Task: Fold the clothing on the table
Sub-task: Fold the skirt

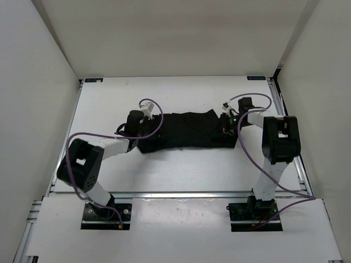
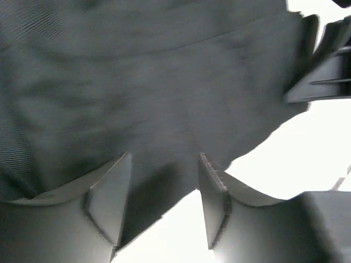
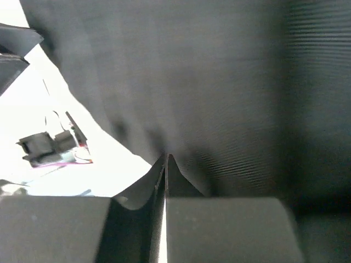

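Mid-frame, the clothing lies flat — right gripper pressed together, pinching its right edge; left gripper spread astride the left edge — likely to lift both ends.

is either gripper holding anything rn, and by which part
The right gripper is shut on the clothing, apparently pinching its right-end edge. The left gripper straddles the left-end edge, jaws apart, gripping nothing yet.

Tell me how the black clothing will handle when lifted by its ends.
Likely floppy: the clothing lies rumpled with a wavy edge, so its middle should sag. Probably light: it's thin fabric, pinched in the shut right pincer. The ribbed weave may give decent grip, not slip.
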